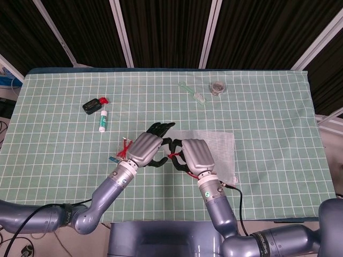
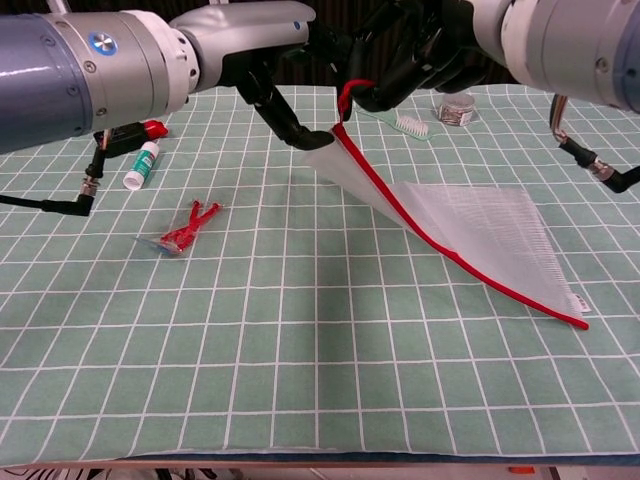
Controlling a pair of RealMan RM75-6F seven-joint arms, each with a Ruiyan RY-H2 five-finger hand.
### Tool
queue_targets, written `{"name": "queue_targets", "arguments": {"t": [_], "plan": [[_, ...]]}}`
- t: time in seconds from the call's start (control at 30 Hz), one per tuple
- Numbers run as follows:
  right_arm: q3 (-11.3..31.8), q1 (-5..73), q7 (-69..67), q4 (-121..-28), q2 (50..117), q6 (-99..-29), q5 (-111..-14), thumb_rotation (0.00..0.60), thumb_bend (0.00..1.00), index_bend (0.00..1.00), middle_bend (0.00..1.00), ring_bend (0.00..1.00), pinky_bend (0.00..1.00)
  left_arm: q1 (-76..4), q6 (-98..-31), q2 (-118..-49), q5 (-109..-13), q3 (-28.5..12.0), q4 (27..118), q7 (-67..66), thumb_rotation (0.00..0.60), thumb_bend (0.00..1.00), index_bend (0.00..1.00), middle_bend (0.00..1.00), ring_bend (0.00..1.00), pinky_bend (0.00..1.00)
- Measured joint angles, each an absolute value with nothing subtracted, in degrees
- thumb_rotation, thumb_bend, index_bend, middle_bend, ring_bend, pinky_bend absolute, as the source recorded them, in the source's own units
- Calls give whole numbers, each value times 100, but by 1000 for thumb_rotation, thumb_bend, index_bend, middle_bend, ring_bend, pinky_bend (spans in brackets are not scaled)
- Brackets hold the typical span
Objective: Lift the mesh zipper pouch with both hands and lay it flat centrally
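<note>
Pouch: we see the mesh zipper pouch (image 2: 470, 225) right of centre in the chest view, its red zipper edge raised at the upper-left corner while the lower-right part lies on the green gridded table cloth (image 2: 300, 380).
Right hand: our right hand (image 1: 195, 157) sits at centre in the head view, over the pouch's left edge; its dark fingers (image 2: 415, 70) are curled in on the red pull loop at the raised corner and hold it up.
Left hand: our left hand (image 1: 146, 150) is just left of the right one, close enough that we cannot tell whether they touch. Its fingers (image 1: 161, 128) are parted and stretched toward the raised corner; one fingertip comes down right at the mesh edge in the chest view, but we cannot tell if it touches.
Left of centre: a red clip (image 2: 187, 229) lies flat.
Upper left: a black bottle (image 1: 92, 106) and a small white tube (image 1: 102, 121) lie side by side.
Top, right of centre: a brush (image 1: 196, 96) and a small round jar (image 1: 217, 87).
</note>
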State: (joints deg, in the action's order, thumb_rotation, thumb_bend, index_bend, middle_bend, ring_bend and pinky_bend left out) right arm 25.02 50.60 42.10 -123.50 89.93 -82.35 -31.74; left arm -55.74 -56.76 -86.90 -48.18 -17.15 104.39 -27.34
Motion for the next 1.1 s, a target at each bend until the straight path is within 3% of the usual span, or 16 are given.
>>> {"name": "queue_targets", "arguments": {"t": [1.1], "plan": [[2332,5131,3949,-12433,8799,-8335,-3081,600,714,681,1000,1000,1000,-5768,-5809,-8833,-4616,-1536,10276,-2587,600,429,580,42,0,0]]}}
